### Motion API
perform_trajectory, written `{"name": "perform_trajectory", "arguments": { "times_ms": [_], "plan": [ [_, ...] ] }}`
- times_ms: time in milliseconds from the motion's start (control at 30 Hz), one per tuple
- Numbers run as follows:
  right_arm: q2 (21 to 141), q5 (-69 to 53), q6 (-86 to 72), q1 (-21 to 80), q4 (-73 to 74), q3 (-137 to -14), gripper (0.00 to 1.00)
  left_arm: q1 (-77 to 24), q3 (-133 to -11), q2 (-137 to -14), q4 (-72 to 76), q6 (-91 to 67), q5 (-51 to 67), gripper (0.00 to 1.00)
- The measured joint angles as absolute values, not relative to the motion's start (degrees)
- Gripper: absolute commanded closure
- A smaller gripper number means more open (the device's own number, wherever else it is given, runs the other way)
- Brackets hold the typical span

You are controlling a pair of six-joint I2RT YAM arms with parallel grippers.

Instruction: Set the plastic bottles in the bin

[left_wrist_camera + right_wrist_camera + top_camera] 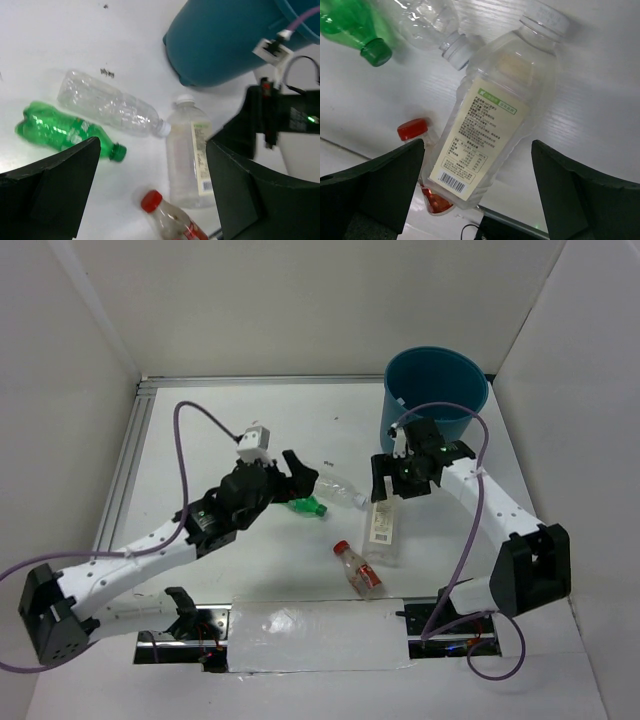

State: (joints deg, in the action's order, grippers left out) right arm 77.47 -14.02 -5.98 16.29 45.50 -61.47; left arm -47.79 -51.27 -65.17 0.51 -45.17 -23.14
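Note:
Four plastic bottles lie on the white table. A green one (308, 506) (60, 131) and a clear ribbed one (345, 490) (107, 104) lie just right of my left gripper (300, 472) (155, 165), which is open and holds nothing. A flat clear bottle with a white label (383, 530) (490, 115) lies below my right gripper (392, 485) (477, 170), whose wide-open jaws frame it without touching. A small red-capped bottle (358, 568) (412, 129) lies beside the flat one's base. The teal bin (400, 410) (225, 40) stands at the far right, behind the right gripper.
A metal rail (125, 470) runs along the table's left side. White walls close in the left, back and right. A taped panel (320, 635) sits at the near edge between the arm bases. The right arm's purple cable (470, 420) loops in front of the bin.

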Motion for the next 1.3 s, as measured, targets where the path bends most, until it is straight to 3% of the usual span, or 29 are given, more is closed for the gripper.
{"name": "perform_trajectory", "arguments": {
  "times_ms": [233, 433, 533, 567, 833, 1067, 1300],
  "plan": [
    [82.3, -7.0, -11.9, 19.8, 41.5, -59.8, 0.05, -54.2, -40.5, -50.3, -6.5, -53.1, -29.2, 0.01],
    [86.5, 0.6, -14.2, 26.0, 36.6, -56.8, 0.09, -58.6, -35.7, -47.7, -13.9, -61.3, -32.5, 0.01],
    [87.8, 3.8, -14.8, 28.9, 35.2, -56.6, 0.21, -60.0, -35.0, -47.8, -16.2, -65.3, -33.0, 0.01],
    [87.9, 4.4, -15.1, 29.6, 34.8, -56.6, 0.34, -60.3, -35.0, -47.9, -16.5, -66.7, -33.1, 0.01],
    [88.2, 5.2, -11.6, 32.8, 35.2, -57.9, 0.87, -60.7, -34.9, -52.4, -16.7, -72.5, -33.3, 0.01],
    [82.1, -2.3, 0.0, 32.2, 36.5, -62.0, 0.90, -60.6, -36.9, -60.7, -17.5, -77.1, -32.9, 0.01],
    [75.8, -19.8, 13.5, 27.4, 37.1, -79.1, 0.97, -56.3, -48.5, -72.2, -19.9, -83.5, -29.9, 0.01]
  ]
}}
